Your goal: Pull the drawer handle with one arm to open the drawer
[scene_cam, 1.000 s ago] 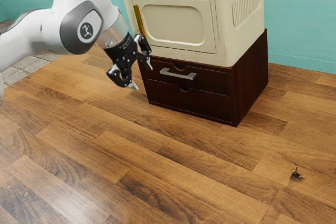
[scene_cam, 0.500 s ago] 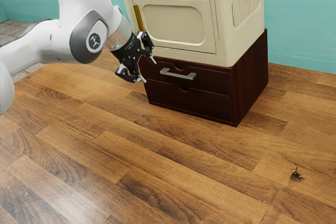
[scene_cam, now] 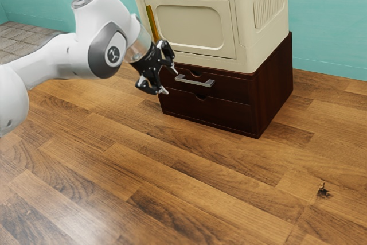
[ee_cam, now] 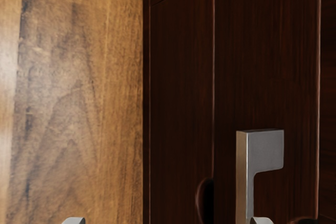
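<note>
One gripper (scene_cam: pixel 170 80) hangs spread open, seemingly just short of the silver handle (scene_cam: pixel 195 81) on the closed drawer (scene_cam: pixel 232 89).

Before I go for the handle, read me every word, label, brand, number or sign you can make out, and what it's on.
No word or number is legible.
Arm: a dark emblem on the white centre of a round cap, no letters I can read.
Gripper: faint pale marks on its black body, too small to read.
Drawer fronts, handle, cream cabinet: no lettering visible.
</note>
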Controlling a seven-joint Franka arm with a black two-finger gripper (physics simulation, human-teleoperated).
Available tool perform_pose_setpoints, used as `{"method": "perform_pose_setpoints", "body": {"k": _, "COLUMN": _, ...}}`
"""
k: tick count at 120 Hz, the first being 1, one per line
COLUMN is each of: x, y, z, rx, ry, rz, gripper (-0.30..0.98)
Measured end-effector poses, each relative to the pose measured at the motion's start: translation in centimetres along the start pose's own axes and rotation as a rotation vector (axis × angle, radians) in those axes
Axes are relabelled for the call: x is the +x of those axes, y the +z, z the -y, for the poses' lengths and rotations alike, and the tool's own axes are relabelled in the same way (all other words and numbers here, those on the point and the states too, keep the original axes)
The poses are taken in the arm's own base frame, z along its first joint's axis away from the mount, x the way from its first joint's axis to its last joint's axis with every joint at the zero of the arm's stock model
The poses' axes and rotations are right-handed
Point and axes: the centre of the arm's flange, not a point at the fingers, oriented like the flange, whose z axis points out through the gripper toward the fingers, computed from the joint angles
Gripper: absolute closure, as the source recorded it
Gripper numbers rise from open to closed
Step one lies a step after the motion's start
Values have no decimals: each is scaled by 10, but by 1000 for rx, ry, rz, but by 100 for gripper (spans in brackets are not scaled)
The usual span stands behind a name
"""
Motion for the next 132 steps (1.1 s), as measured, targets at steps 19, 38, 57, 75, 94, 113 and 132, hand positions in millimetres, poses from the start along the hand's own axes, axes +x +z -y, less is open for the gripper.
{"method": "perform_pose_setpoints", "body": {"k": 19, "x": -1, "y": 7, "z": -2, "rx": -15, "ry": -2, "rz": 8, "gripper": 31}}
{"method": "perform_pose_setpoints", "body": {"k": 38, "x": -2, "y": 17, "z": -2, "rx": -22, "ry": -3, "rz": 17, "gripper": 32}}
{"method": "perform_pose_setpoints", "body": {"k": 57, "x": -7, "y": 22, "z": -4, "rx": -34, "ry": 2, "rz": 27, "gripper": 33}}
{"method": "perform_pose_setpoints", "body": {"k": 75, "x": -14, "y": 31, "z": -5, "rx": -47, "ry": 8, "rz": 44, "gripper": 34}}
{"method": "perform_pose_setpoints", "body": {"k": 94, "x": -15, "y": 37, "z": -7, "rx": -72, "ry": 9, "rz": 46, "gripper": 34}}
{"method": "perform_pose_setpoints", "body": {"k": 113, "x": -14, "y": 42, "z": -10, "rx": -101, "ry": 13, "rz": 42, "gripper": 34}}
{"method": "perform_pose_setpoints", "body": {"k": 132, "x": -14, "y": 42, "z": -12, "rx": -120, "ry": 18, "rz": 40, "gripper": 35}}
